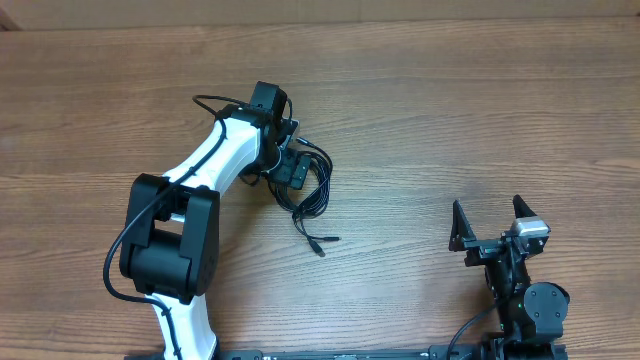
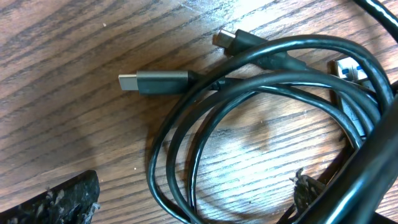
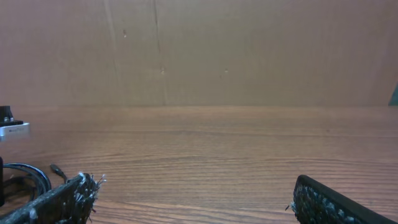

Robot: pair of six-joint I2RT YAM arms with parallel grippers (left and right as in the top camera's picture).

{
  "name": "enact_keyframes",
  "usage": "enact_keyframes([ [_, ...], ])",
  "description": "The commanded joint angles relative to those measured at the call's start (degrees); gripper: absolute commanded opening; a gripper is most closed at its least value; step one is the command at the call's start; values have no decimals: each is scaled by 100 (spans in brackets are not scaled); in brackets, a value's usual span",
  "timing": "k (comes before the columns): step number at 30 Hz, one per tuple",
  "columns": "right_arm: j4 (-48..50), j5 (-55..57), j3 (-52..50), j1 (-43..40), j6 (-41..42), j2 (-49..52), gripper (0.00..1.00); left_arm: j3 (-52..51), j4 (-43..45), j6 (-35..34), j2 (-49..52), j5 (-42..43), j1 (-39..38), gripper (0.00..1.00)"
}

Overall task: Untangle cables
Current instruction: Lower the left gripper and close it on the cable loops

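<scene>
Black cables (image 2: 249, 93) — brown wood-grain table (image 1: 450, 120)

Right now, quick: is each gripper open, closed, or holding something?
Left gripper: open, straddling the cables, gripping nothing.
Right gripper: open, empty, away from the cables.

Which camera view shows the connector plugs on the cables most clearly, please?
The left wrist view: the cables fill the frame and a grey plug is sharp. Overhead shows them as a small bundle beside the left arm, plugs tiny. The right wrist view catches only a loop at its left edge.
</scene>
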Motion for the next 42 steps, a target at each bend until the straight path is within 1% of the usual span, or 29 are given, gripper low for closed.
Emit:
enact_keyframes([
  [1, 24, -4, -59, -15, 20, -22, 100, -13, 94, -55, 146, -42, -22, 100],
  [5, 24, -4, -59, -15, 20, -22, 100, -225, 321, -149, 146, -35, -22, 100],
  [9, 24, -2, -59, -15, 20, -22, 100, -225, 367, -256, 146, -26, -22, 97],
  [12, 24, -4, -59, -15, 20, -22, 100, -225, 396, -291, 146, -33, -22, 97],
  [14, 24, -2, -59, -15, 20, -22, 100, -227, 411, -286, 146, -85, -22, 100],
  [17, 24, -4, -59, -15, 20, -22, 100, -227, 404, -289, 146, -232, -22, 100],
  [26, 24, -2, -59, -15, 20, -22, 100, -345, 409, -289, 146, -258, -22, 95],
  [32, 24, -4, -59, -15, 20, -22, 100, -470, 431, -289, 146, -297, -22, 95],
  [36, 24, -2, -59, -15, 20, -22, 100, -474, 431, -293, 146, -273, -22, 89],
  [38, 24, -2, -59, -15, 20, -22, 100, -474, 428, -315, 146, -273, -24, 83],
  [42, 24, -2, -59, -15, 20, -22, 100, -535, 461, -315, 146, -273, -26, 75],
])
